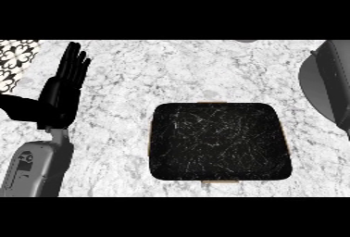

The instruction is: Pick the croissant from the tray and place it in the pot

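A black tray (219, 141) with a marbled sheen and thin tan handles lies in the middle of the counter. Nothing lies on it. No croissant shows anywhere in the head view. A grey pot (321, 88) is cut off by the right edge at the upper right, and its inside is hidden. My left hand (61, 99) rests at the left, well away from the tray, fingers straight and pointing up, holding nothing. My right hand is out of view.
The counter is white-grey marble (137, 74). A black-and-white patterned surface (15, 60) shows in the top left corner. My grey left forearm (37, 169) comes in from the lower left.
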You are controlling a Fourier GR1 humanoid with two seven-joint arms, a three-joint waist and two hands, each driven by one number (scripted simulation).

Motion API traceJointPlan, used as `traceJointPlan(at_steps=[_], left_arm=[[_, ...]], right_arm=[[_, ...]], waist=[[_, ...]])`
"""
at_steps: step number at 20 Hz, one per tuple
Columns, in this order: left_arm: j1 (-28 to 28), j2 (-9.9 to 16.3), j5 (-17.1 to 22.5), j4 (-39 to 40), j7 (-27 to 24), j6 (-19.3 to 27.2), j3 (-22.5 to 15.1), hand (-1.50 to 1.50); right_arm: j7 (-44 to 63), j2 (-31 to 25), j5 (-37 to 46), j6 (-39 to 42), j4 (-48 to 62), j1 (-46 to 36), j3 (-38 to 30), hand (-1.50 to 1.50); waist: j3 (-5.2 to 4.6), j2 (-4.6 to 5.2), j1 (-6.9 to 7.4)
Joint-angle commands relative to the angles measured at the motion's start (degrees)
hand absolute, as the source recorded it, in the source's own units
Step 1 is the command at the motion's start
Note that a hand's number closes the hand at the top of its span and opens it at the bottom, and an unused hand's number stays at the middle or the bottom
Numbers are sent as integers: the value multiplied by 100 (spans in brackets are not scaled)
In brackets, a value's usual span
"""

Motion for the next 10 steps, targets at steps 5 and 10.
traceJointPlan(at_steps=[5,10], left_arm=[[218,149,123,-16,-1,-30,303,0],[463,84,53,-373,102,21,196,0]], right_arm=[[398,-208,-48,-1267,208,638,-485,150],[-473,-550,-465,-1810,470,960,-919,150]], waist=[[3,-118,-281],[8,-129,-272]])
